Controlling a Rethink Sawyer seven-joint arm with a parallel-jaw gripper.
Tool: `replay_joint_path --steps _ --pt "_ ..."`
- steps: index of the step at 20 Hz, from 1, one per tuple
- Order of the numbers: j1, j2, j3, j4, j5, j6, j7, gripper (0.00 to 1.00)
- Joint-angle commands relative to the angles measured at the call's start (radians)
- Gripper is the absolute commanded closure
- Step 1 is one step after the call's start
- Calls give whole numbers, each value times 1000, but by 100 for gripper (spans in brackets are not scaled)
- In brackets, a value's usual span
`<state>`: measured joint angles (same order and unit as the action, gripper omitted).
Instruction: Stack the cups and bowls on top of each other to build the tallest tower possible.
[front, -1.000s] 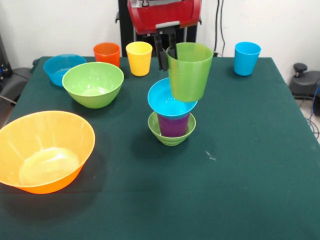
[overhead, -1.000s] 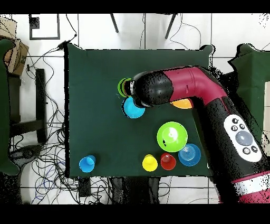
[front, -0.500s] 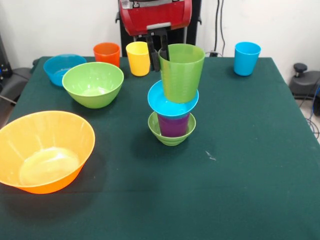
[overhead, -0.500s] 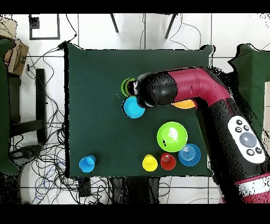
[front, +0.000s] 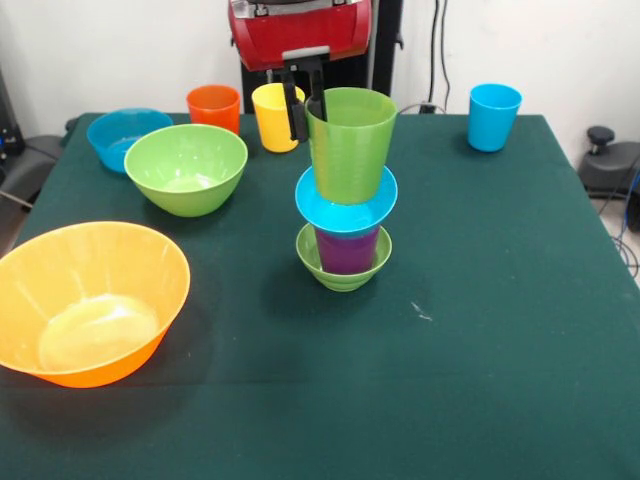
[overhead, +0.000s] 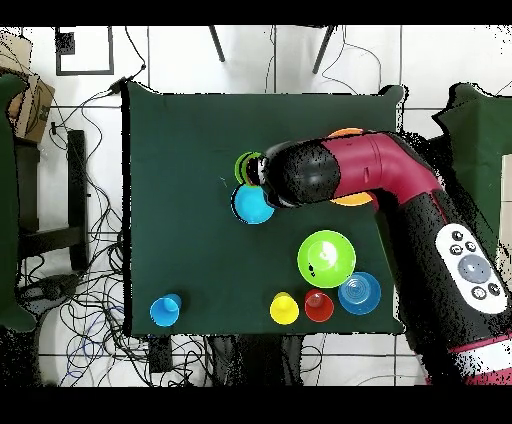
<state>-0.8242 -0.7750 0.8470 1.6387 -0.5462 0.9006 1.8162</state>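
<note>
**Q:** What lies on the table just now?

**A:** Biggest first: the large orange bowl (front: 88, 300) sits at the near corner in the front view. Behind it stand the medium green bowl (front: 186, 167) and the medium blue bowl (front: 122, 135), close together. Mid-table is the tower (front: 345, 225): a small green bowl (front: 343, 270) at the base, a purple cup (front: 346, 250) inside it, and a small blue bowl (front: 346, 202) resting on that cup. The spare cups wait along the far edge: the orange cup (front: 214, 106), the yellow cup (front: 275, 115) and, well apart, the light blue cup (front: 494, 116).

**Q:** And your jaws?

**A:** My gripper (front: 305, 100) pinches the rim of the green cup (front: 349, 145), one finger inside the wall and one outside. The cup's base hangs in the air, clear of the small blue bowl.

**Q:** How do you finish this well?

**A:** The cup seems to be well off the bowl's centre, toward the front camera. I judge I should centre it, keep it upright, and lower until it rests. Then I should spread the jaws slowly and lift straight up, so my inner finger does not drag the rim. The column is narrow and rests on a single cup, so a sideways nudge could topple it.
</note>
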Motion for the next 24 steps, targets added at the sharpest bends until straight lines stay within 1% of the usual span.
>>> replay_joint_path --steps 1,3,7,11,15,22,24 --pt "-11 -18 19 112 -93 36 -307 100" --pt "-21 -26 25 127 -99 26 -306 100" --pt "-26 -6 29 131 -122 11 -312 100" --pt "-41 -12 38 178 -135 -19 -282 100" --pt "-51 -15 48 204 -147 -37 -258 100" --pt "-28 28 41 197 -181 -64 -217 100" --pt "-31 17 46 212 -179 -69 -203 100"
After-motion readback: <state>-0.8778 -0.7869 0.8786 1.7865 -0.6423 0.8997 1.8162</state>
